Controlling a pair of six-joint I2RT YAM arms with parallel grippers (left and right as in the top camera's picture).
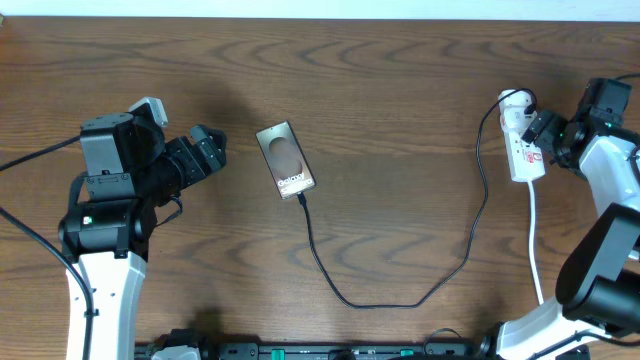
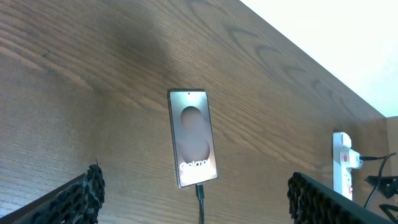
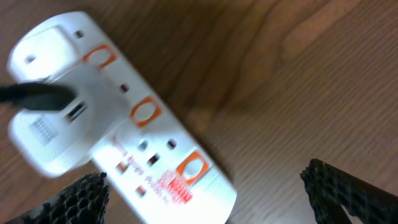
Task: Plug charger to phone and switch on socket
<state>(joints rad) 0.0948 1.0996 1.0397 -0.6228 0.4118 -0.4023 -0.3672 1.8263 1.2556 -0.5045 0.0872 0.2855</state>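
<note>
1. At mid-frame overhead, the phone [image 1: 286, 158] lies flat. The charger [image 1: 486, 185] runs from its lower end, loops down and right, then climbs to the socket [image 1: 522, 140] at the right edge.
2. The left gripper [image 1: 216, 150], jaws apart, sits just left of the phone. Only its wrist view shows the charger meeting the phone's edge up close.
3. The right gripper [image 1: 541, 138], jaws wide, hovers over the socket. Its wrist view shows the orange switches [image 3: 144, 111] and a white adapter [image 3: 59, 134], both blurred.

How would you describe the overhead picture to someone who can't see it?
A grey-bronze Galaxy phone lies on a wooden table, a thin black charger cable looping from its end to a white power strip at the right. The left gripper, open, points at the phone; the right gripper, open, is beside the strip.
</note>
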